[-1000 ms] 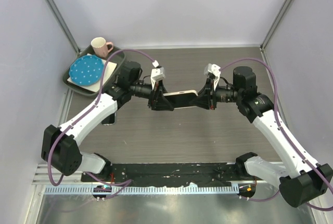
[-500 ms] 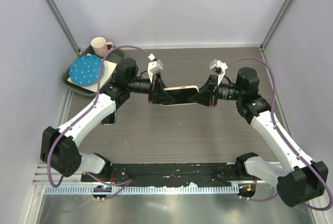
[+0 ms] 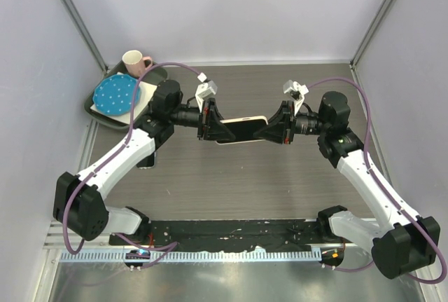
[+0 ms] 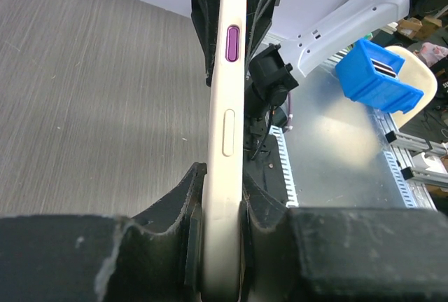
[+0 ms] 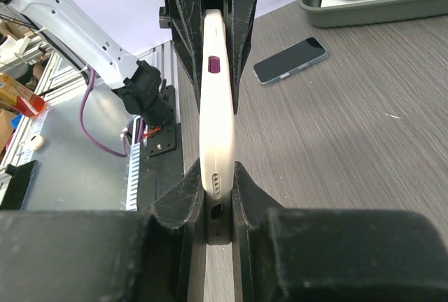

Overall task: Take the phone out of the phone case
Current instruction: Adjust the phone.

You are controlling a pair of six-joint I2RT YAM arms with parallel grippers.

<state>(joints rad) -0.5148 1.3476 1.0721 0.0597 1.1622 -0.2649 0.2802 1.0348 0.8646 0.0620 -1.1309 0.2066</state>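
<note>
While the left gripper and the right gripper each clamp one end, the phone case hangs above the table, bridging the gap between them.
At the far left a tray holds a blue dotted plate, with a pink mug at its back edge; nearer, a second phone lies flat on the table beside the left arm. The left gripper's fingers squeeze the front and back faces of the cream case's left end. The phone sits inside the case, its dark screen showing from above. The right gripper is pinched tight on the case's right end, where the port holes are.
</note>
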